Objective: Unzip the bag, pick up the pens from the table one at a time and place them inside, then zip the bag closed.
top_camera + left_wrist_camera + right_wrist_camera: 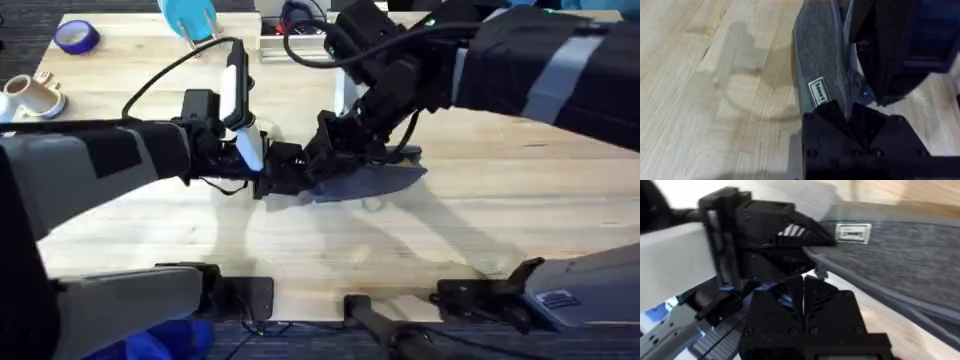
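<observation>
The grey-blue bag (pixel 375 180) lies on the table (pixel 420 240) near the middle, its white label (pixel 819 92) close to its left end. My left gripper (pixel 272 172) is shut on that left end, the fingers (pixel 830 117) pinching the fabric beside the label. My right gripper (pixel 325 155) comes in from the upper right and sits just next to the left one, at the bag's zipper edge. In the right wrist view its fingers (pixel 790 292) are pressed together at the zipper (pixel 820 272), with the left gripper (pixel 790 235) right in front. The pens are out of view.
A blue tape roll (pixel 75 37) and a white cup-like piece (pixel 35 95) sit at the far left. A white tray (pixel 290 45) with cables stands at the back. Bare wood stretches in front of the bag.
</observation>
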Tool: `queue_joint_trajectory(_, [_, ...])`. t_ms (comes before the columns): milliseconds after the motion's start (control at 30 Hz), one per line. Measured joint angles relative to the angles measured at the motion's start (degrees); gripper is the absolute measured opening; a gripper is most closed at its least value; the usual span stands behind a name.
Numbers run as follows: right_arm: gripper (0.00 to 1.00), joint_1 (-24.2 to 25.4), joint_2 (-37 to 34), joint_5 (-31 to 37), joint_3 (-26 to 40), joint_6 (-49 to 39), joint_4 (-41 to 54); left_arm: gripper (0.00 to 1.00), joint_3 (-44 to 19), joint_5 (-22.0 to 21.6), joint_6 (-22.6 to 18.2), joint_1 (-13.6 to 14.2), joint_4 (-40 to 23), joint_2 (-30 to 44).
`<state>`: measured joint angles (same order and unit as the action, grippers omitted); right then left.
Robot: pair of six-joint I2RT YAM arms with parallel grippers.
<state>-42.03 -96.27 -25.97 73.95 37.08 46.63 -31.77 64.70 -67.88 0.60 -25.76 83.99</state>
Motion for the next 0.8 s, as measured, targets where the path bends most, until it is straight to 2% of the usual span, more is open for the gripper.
queue_joint_trajectory(400, [0.032,2.5,0.0,-10.2,0.0,-7.4,-0.6,0.043,0.0,0.0,0.0,0.0,-0.1,0.0])
queue_joint_trajectory(800, [0.033,3.6,0.0,-11.8,0.0,-8.9,-0.6,0.043,0.0,0.0,0.0,0.0,-0.2,0.0])
